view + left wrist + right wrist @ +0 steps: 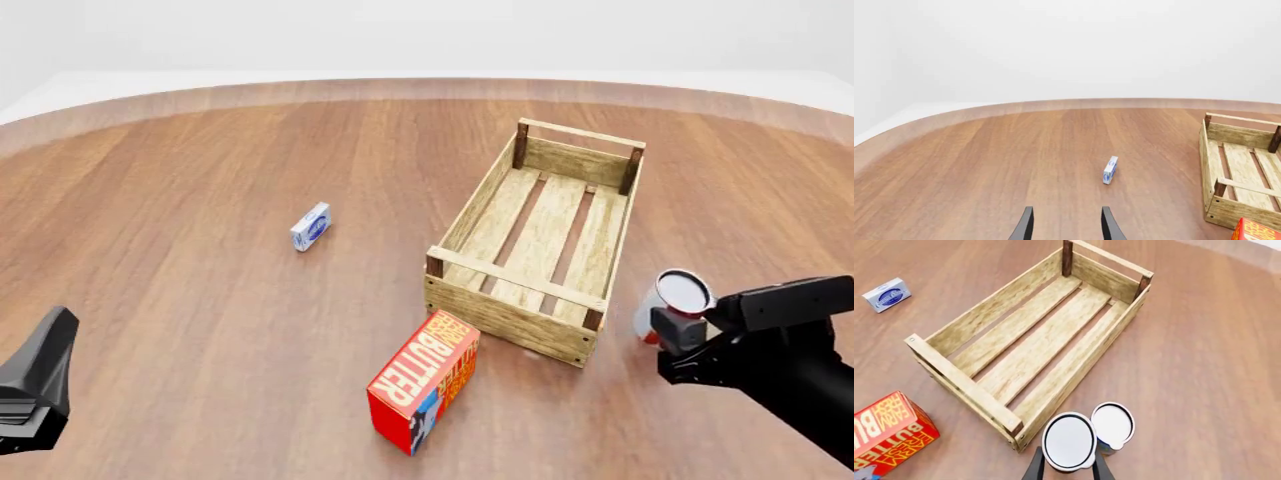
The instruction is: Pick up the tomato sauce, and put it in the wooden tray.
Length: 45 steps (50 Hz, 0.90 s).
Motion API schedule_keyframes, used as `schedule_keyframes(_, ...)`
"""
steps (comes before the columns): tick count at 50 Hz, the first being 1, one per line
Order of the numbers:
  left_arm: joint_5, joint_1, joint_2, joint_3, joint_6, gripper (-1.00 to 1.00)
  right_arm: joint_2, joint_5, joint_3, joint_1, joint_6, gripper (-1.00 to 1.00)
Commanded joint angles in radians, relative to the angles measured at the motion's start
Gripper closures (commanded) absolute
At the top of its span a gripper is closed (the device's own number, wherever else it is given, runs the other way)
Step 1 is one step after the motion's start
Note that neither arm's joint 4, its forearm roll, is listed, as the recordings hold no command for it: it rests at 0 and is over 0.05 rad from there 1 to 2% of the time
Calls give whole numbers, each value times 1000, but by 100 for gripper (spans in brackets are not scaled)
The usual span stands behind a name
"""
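Two cans sit just beside the wooden tray [961, 377]: a second can [1113, 424] and the tomato sauce [1069, 441], pinched by the right gripper [1067, 465], judged rigid, smooth-walled and slippery, best held mid-wall; the left gripper [1066, 225] is spread.

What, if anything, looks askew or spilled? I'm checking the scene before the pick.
Nothing looks spilled or damaged. The wooden tray sits at a diagonal, the butter box lies on its side near one corner, and a can stands upright close beside a second can.
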Motion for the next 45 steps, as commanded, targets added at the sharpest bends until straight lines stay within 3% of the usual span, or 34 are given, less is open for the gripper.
schedule_keyframes(1,0,0,0,0,0,-100,-75,62,-10,-4,14,100)
schedule_keyframes(25,0,0,0,0,0,-100,-208,196,-40,3,4,100)
schedule_keyframes(45,0,0,0,0,0,-100,-229,231,-65,11,-15,100)
